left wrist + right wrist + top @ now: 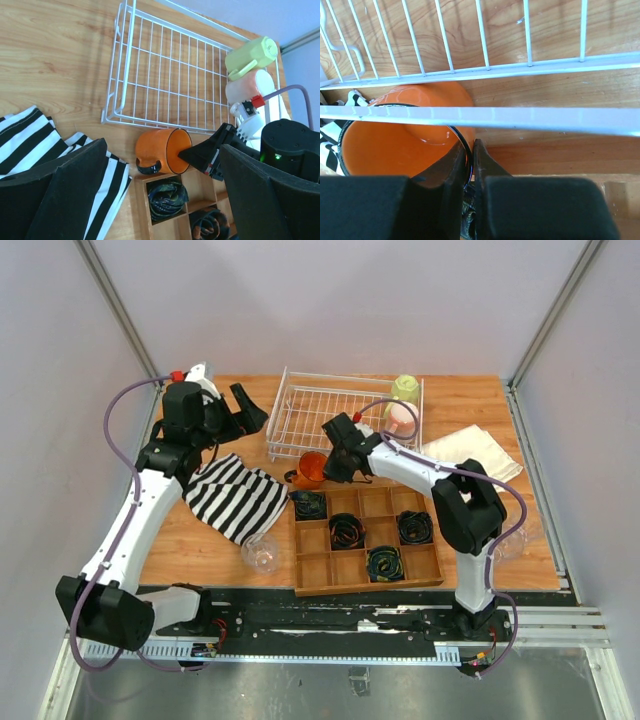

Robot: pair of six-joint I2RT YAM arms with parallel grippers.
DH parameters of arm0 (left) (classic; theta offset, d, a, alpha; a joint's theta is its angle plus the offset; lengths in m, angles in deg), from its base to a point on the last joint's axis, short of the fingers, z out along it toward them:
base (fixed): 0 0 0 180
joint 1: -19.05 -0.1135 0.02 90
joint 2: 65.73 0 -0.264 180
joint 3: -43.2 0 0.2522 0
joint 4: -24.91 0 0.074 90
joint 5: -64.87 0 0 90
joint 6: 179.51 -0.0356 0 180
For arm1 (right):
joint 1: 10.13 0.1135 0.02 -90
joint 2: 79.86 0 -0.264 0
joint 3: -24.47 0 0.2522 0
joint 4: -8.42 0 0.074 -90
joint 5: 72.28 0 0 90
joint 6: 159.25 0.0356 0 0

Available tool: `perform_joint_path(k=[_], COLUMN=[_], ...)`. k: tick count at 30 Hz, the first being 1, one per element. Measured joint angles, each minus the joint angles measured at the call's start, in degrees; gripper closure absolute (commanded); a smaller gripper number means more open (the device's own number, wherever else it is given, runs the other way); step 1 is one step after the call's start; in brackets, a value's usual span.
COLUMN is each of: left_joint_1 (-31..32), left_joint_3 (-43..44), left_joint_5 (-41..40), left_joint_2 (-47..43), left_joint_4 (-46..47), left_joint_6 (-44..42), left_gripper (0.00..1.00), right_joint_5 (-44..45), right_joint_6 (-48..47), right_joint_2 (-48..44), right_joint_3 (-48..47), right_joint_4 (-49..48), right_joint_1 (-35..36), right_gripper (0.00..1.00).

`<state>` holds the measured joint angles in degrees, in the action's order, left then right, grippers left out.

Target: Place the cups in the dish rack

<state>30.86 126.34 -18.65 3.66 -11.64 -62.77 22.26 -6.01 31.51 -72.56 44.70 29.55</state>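
Note:
The orange mug (310, 469) with a dark handle is upright just in front of the white wire dish rack (300, 405), above the tray's far left corner. My right gripper (333, 466) is shut on its rim, one finger inside and one outside, as the right wrist view shows (471, 150). The pale yellow-green mug (405, 389) and the white-pink mug (399, 418) are at the rack's right end. A clear tumbler (260, 555) lies near the front. My left gripper (243, 410) is open and empty, left of the rack.
A wooden compartment tray (312, 570) of dark rolled-up cloths stands in front of the rack. A black-and-white striped cloth (238, 498) lies to its left. A cream cloth (472, 450) lies at the right. Another clear tumbler (512, 540) stands by the right arm.

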Motion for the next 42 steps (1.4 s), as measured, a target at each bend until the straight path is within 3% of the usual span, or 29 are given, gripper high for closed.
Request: perform_joint_path(k=[2,21,31,42], left_joint_1=[-0.39,-4.59,-7.28,-7.72], left_joint_3=[0.00,0.35,4.52,7.69], left_joint_5=[0.02,1.36,6.78,18.80], left_joint_2=[-0.37,2.29,6.78,9.70], left_joint_4=[0.00,-0.94,-3.21,-2.27], left_joint_6=[0.04,0.31,3.89,7.26], left_gripper=[0.00,0.00,0.00,0.03], right_joint_5=[-0.24,-10.19,-15.26,-16.81], right_joint_6=[-0.04,-6.95,-9.55,-13.73], right_joint_2=[0.76,2.54,3.63,-8.31], right_joint_3=[-0.35,-5.33,-8.76,-4.13], right_joint_4=[-0.11,-5.86,-9.09,-9.88], right_joint_1=[0.11,0.81,0.83,0.79], right_gripper=[0.99,0.99,0.99,0.99])
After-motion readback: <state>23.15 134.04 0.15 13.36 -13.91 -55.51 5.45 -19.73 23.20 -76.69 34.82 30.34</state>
